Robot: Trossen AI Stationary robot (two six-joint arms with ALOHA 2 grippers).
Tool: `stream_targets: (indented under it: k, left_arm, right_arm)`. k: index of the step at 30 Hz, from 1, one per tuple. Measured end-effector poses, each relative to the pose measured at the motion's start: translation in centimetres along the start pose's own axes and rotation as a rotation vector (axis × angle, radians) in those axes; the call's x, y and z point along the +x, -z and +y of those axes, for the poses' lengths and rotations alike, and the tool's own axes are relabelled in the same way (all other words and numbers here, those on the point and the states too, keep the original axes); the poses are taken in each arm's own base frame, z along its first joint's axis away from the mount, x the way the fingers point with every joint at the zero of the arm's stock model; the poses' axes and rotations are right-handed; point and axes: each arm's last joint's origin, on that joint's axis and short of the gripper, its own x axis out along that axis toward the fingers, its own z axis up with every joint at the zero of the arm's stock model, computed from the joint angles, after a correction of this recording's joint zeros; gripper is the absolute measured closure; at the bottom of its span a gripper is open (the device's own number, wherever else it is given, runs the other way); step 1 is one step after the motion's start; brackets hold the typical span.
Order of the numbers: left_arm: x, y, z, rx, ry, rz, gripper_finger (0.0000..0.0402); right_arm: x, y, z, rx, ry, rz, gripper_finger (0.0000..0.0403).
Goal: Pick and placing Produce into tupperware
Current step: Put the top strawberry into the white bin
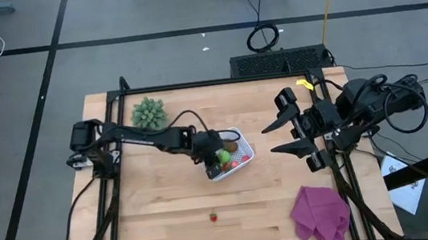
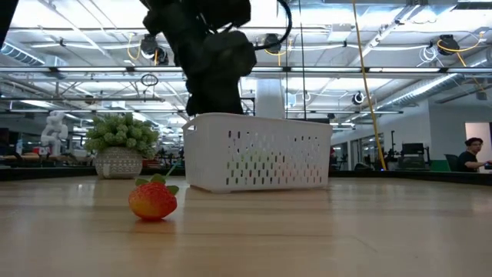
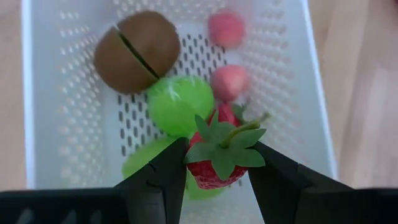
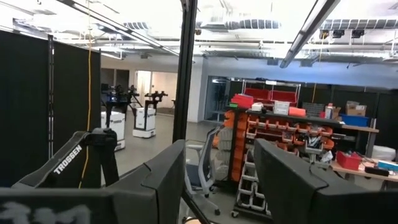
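1. Seen from above, a wooden bench (image 1: 176,213) fills the middle of the frame, with a dark robot arm at each side.
2. The left arm reaches in from the left edge toward the centre. Its hand (image 3: 214,177) hangs over a small white perforated container (image 1: 243,162) at the centre of the bench.
3. In the left wrist view, that hand's two dark fingers (image 3: 163,180) pinch a red strawberry (image 3: 217,155) with a green leafy top, held above the container's open top.
4. Inside the container (image 3: 68,143) lie a brown round piece (image 3: 137,51) split by a slit, a bright green round piece (image 3: 180,102), two pink-red balls (image 3: 230,81) and another green piece (image 3: 140,162) partly hidden behind the fingers.
5. A second strawberry (image 1: 214,215) lies alone on the bench, below the container in the overhead frame. In the low view it (image 2: 153,198) sits in front of the container (image 2: 257,154), at lower left.
6. A spiky green plant (image 1: 148,113) stands at the upper left of the bench.
7. A purple cloth (image 1: 320,214) lies crumpled at the lower right.
8. The right arm waits at the right edge of the bench. Its hand (image 1: 280,135) is spread open, holding nothing, well apart from the container.
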Motion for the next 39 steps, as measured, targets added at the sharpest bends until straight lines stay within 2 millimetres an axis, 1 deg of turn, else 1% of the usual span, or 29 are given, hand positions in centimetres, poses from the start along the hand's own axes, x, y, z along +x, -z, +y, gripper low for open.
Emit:
stream_targets:
  k: [4, 10, 14, 17, 22, 32, 35, 39]
  left_arm:
    - [0.2, -0.1, 0.6, 0.001, -0.013, 0.006, 0.0245]
    - [0.0, -0.6, 2.0, -0.038, -0.038, -0.002, 0.0245]
    - [0.9, -0.5, 2.7, -0.067, -0.053, 0.027, 0.0245]
    - [2.1, -0.4, 2.8, -0.071, -0.024, 0.047, 0.0245]
    - [2.8, -0.3, 2.9, -0.065, -0.016, 0.058, 0.0245]
    - [2.7, -0.6, 2.7, -0.023, -0.003, 0.023, 0.0244]
    - [2.7, -0.6, 2.6, -0.018, 0.029, 0.029, 0.0244]
    - [2.7, -0.7, 2.4, -0.01, 0.059, 0.023, 0.0233]
  right_arm:
    - [0.0, 0.0, 0.0, -0.001, -0.001, 0.0, 0.0223]
    - [0.0, 0.1, 0.0, 0.002, -0.001, 0.009, 0.0223]
    - [0.0, 0.2, 0.0, 0.002, -0.001, 0.017, 0.0223]
    - [0.0, 0.2, 0.0, 0.002, -0.002, 0.022, 0.0223]
    - [0.0, 0.3, 0.0, 0.002, -0.002, 0.031, 0.0223]
    - [0.0, 0.4, 0.0, 0.0, -0.003, 0.037, 0.0223]
    - [0.0, 0.4, 0.0, 0.0, -0.003, 0.037, 0.0223]
    - [0.0, 0.4, 0.0, -0.001, -0.003, 0.037, 0.0223]
